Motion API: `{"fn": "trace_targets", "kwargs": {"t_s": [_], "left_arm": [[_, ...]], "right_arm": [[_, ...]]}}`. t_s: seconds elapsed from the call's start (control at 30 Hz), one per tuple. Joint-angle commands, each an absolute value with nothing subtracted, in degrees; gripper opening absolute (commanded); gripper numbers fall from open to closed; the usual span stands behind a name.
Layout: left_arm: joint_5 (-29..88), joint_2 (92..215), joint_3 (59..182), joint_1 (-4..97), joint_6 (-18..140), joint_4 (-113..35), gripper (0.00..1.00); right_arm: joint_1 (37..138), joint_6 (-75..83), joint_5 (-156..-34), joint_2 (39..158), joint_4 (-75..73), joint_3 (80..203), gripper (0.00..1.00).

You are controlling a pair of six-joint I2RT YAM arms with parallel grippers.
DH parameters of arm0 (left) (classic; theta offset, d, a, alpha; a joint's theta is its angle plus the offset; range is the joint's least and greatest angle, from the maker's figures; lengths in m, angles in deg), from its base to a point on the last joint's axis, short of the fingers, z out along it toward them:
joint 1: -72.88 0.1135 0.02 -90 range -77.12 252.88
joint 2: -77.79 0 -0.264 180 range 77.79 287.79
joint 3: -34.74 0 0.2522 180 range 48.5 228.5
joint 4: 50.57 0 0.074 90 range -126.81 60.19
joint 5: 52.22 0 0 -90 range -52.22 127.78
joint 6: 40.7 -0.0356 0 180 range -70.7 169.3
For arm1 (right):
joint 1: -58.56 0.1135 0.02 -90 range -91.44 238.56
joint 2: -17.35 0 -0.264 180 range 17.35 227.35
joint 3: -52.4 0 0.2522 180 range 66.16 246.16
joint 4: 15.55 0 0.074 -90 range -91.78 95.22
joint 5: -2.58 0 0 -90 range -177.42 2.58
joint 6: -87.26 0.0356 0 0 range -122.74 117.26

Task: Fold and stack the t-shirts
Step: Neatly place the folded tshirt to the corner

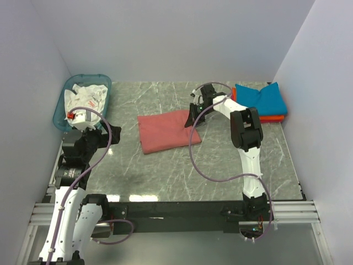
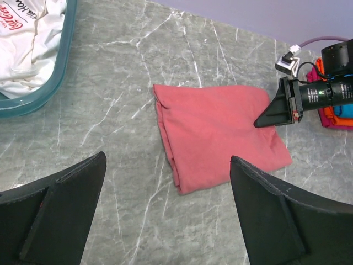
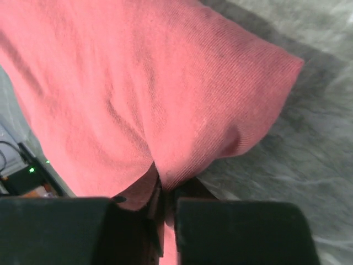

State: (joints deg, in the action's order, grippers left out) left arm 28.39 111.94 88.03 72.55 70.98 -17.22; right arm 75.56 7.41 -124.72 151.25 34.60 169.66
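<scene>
A dusty-red t-shirt lies folded in the middle of the marble table. My right gripper is shut on the right edge of the red t-shirt, the cloth pinched between its jaws. In the left wrist view the same red t-shirt lies flat with the right gripper at its right side. A folded teal-blue t-shirt rests on an orange one at the back right. My left gripper hovers open over bare table, near the basket, holding nothing.
A translucent teal basket with white cloth inside stands at the back left. White walls close in the table on three sides. A purple cable loops from the right arm over the table.
</scene>
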Motion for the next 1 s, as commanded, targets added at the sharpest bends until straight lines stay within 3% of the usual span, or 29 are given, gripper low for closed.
{"fn": "trace_targets", "kwargs": {"t_s": [0.0,0.2,0.6,0.97], "left_arm": [[26.9,110.7,87.4,72.7,69.9,-19.0,0.99],[27.6,110.1,87.4,72.7,70.0,-18.6,1.00],[27.2,108.7,87.4,72.7,69.8,-18.4,0.99],[26.6,107.6,87.6,72.7,69.4,-18.3,0.99]], "right_arm": [[76.0,4.6,-126.4,153.8,38.0,169.5,0.00],[71.8,-2.1,-128.8,149.1,41.9,172.0,0.00],[71.6,-13.8,-94.3,135.0,41.5,171.6,0.00],[71.1,-16.3,-82.2,129.1,43.2,177.2,0.00]]}}
